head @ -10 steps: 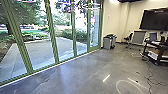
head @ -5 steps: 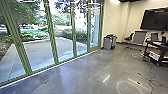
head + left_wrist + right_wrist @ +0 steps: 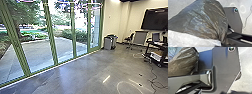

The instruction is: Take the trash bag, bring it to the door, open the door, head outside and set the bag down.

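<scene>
Your left gripper (image 3: pixel 222 43) appears closed on the gathered neck of the dark trash bag (image 3: pixel 205 21), whose body spreads out from the gripper. You can't tell whether the right gripper is open or closed. This looks like the carrying step: the move calls for a firm pinch and gentle driving, so the thin plastic doesn't slip or tear. Beyond the grippers lie the floor (image 3: pixel 75 77), then green-framed glass panels (image 3: pixel 63 32), then paving (image 3: pixel 37 53) outside.

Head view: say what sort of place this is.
Probably an office meeting room: a black wall screen, a black wheeled cart and tall green-framed glass panels facing a grey paved yard.
</scene>
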{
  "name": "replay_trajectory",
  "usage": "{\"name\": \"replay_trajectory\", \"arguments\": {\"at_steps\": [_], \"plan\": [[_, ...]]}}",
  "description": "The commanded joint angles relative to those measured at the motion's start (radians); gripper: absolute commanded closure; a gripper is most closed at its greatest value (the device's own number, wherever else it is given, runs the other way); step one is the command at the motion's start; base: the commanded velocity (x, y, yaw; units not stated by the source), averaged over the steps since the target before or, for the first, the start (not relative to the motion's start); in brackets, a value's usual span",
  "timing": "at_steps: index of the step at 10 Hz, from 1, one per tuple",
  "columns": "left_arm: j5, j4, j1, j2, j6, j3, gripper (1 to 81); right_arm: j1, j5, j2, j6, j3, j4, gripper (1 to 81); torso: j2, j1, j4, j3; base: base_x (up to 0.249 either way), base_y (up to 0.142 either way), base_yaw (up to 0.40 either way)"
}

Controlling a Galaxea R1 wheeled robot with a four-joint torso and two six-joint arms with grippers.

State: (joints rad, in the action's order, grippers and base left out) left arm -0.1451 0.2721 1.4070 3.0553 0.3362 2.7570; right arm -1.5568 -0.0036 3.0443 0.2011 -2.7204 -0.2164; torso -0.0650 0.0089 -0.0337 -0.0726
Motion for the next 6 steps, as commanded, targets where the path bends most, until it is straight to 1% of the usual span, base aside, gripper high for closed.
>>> {"name": "replay_trajectory", "arguments": {"at_steps": [1,3,6], "plan": [[-0.064,-0.001,-0.064,-0.004,0.001,0.000,81.1,0.046,-0.062,0.003,0.000,0.001,-0.001,1.0,0.000,0.000,0.000,0.000,0.115,0.000,0.000],[-0.065,-0.001,-0.064,-0.004,0.001,0.000,81.1,0.048,-0.062,0.003,0.000,0.001,0.000,1.0,0.000,0.000,0.000,0.000,0.116,0.000,0.000],[-0.064,-0.001,-0.064,-0.004,0.001,0.000,81.1,0.050,-0.064,0.003,0.000,0.001,0.002,1.0,0.000,-0.001,0.000,0.000,0.123,-0.069,0.000]]}}
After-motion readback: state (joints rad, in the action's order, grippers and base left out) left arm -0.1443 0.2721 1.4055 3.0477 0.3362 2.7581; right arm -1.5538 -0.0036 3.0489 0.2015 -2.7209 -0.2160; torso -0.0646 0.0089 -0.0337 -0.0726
